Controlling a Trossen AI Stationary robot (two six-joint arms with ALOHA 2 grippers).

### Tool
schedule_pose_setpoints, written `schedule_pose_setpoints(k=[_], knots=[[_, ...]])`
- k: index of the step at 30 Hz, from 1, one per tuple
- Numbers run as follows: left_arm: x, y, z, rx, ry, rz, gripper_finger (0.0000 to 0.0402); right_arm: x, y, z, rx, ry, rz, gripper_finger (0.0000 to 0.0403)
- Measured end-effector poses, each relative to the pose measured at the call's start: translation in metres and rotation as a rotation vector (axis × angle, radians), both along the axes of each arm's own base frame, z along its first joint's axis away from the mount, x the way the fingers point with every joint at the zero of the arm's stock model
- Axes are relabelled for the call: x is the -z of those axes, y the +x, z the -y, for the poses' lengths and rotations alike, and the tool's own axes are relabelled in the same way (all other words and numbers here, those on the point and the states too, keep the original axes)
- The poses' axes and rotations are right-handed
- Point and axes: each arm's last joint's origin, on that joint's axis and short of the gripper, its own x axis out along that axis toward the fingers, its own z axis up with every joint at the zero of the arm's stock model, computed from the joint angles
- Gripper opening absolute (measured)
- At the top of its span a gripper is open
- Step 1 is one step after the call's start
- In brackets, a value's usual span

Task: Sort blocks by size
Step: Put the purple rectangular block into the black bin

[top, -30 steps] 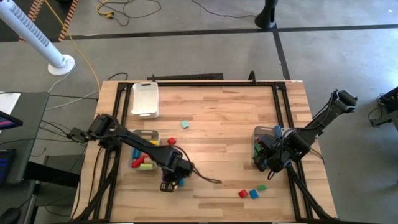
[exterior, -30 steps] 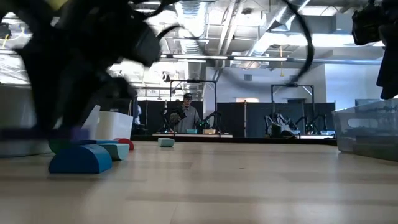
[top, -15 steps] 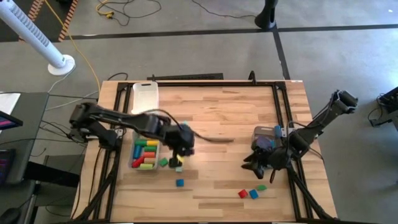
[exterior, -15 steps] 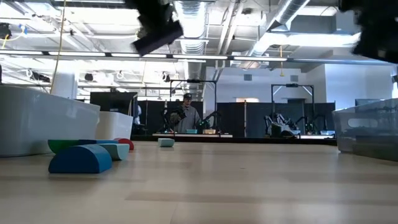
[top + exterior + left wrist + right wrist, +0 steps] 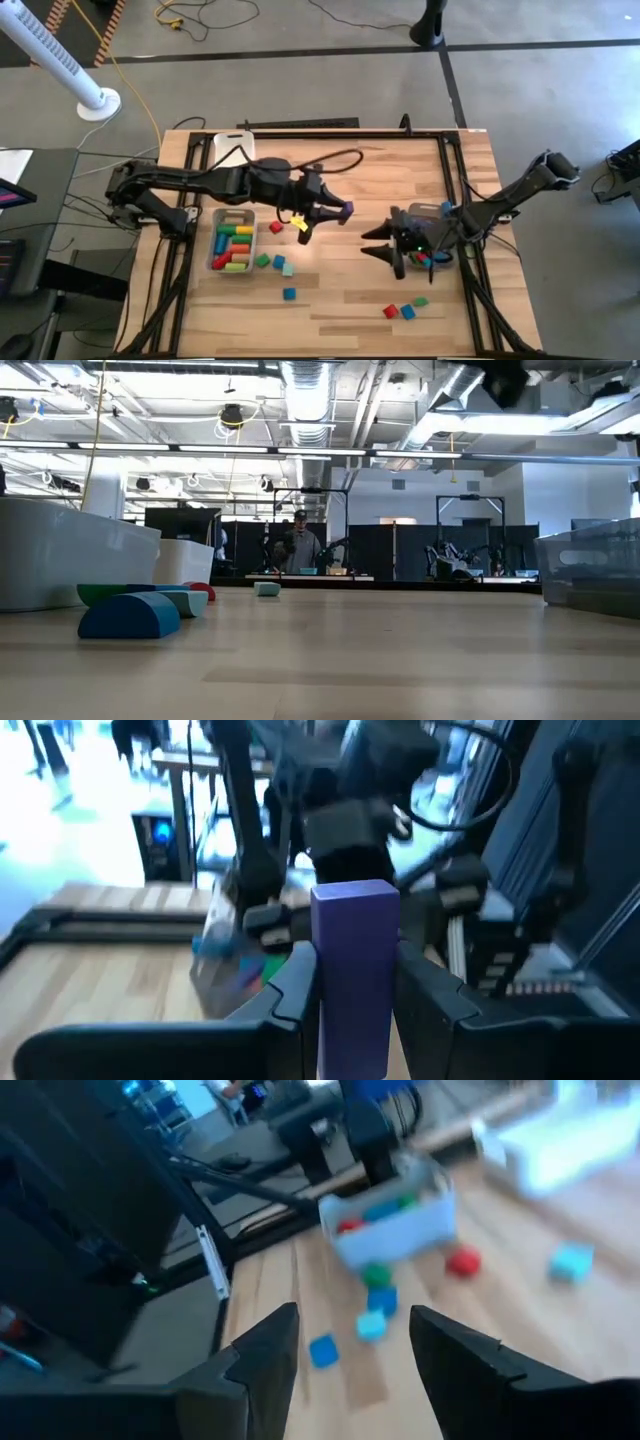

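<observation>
My left gripper (image 5: 340, 211) hangs over the table's middle, shut on a purple bar block (image 5: 353, 970), which shows in the high view (image 5: 346, 209) at its tip. My right gripper (image 5: 383, 251) is open and empty, just right of it, pointing toward the table's left (image 5: 345, 1355). A clear bin (image 5: 232, 241) at the left holds several red, green, yellow and blue blocks. Loose blocks lie flat on the table: red (image 5: 275, 228), green (image 5: 262, 261), teal (image 5: 285, 266), blue (image 5: 288, 294). My left gripper pinches the purple bar by two opposite long sides (image 5: 322, 982) between its two fingers (image 5: 298, 982). The fingers come level from the table's left. The bar's free end sticks out past the fingertips. It is lifted clear of the table.
A white tray (image 5: 233, 158) stands at the far left. A second clear bin (image 5: 428, 222) sits behind my right gripper. Red (image 5: 390, 312), blue (image 5: 407, 312) and green (image 5: 420, 301) blocks lie near the front right. The low view shows a blue half-round block (image 5: 130, 615).
My left gripper has risen from the table near the blue block at the front, then swung toward the far edge and right to the middle, carrying the purple bar clear of the table. My right gripper has moved from its bin toward the table's left.
</observation>
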Motion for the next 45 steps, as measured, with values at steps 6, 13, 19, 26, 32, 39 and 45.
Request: schedule_pose_setpoints(k=[6, 13, 19, 26, 32, 39, 45], knots=[[-0.005, 0.001, -0.005, 0.045, -0.065, 0.046, 0.0086, -0.017, 0.019, -0.003, 0.068, -0.205, 0.026, 0.024], [-0.007, 0.001, -0.003, 0.086, -0.124, 0.086, 0.0086, -0.032, 0.031, 0.008, 0.122, -0.201, 0.094, 0.0258], [-0.004, 0.006, -0.001, 0.099, -0.136, 0.093, 0.0086, -0.05, 0.034, 0.012, 0.083, -0.18, 0.251, 0.0262], [0.005, 0.021, 0.005, 0.116, -0.164, 0.131, 0.0086, -0.051, 0.034, 0.012, 0.051, -0.149, 0.265, 0.0261], [0.01, 0.027, 0.009, 0.131, -0.178, 0.14, 0.0086, -0.048, 0.034, 0.012, 0.049, -0.105, 0.245, 0.026], [0.009, 0.027, 0.009, 0.134, -0.177, 0.147, 0.0086, -0.044, 0.034, 0.012, 0.058, -0.088, 0.203, 0.0218], [0.009, 0.027, 0.009, 0.13, -0.178, 0.14, 0.0086, -0.044, 0.034, 0.012, 0.057, -0.092, 0.204, 0.0146]])
